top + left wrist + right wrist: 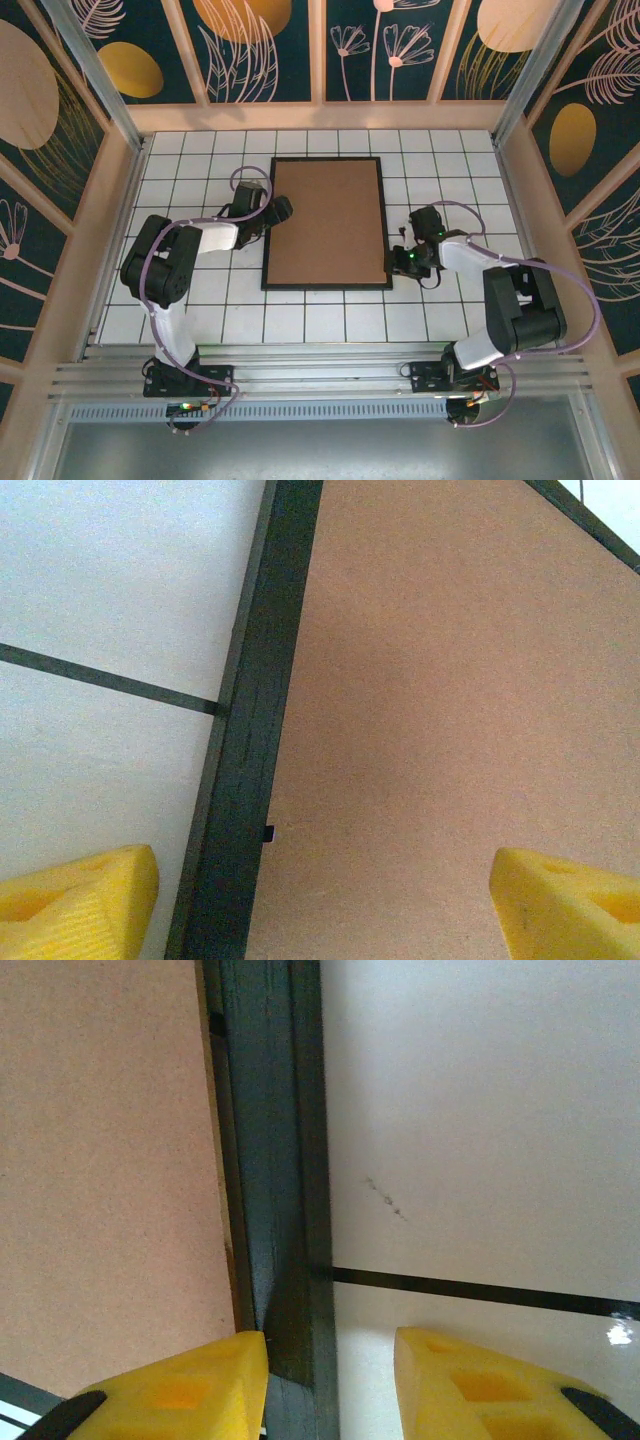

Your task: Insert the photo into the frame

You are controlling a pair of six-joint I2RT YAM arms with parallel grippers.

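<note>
The frame [325, 287], with its narrow black rim, lies flat on the white tiled table, a plain brown backing board [325, 220] covering its inside. The photo is hidden. My left gripper [278, 212] hovers at the frame's left rim. In the left wrist view this gripper [325, 900] is open wide, one yellow finger over the tile and the other over the board, the rim [250, 730] between them. My right gripper [398, 262] is at the right rim near the lower corner. It [330, 1380] straddles the rim [270, 1160], open, with a gap on the tile side.
The table [200, 300] has black grid lines and wooden side walls [120, 200] left and right. A back wall with flower panels [320, 110] closes the far side. Both arm bases sit on the rail at the near edge [320, 375].
</note>
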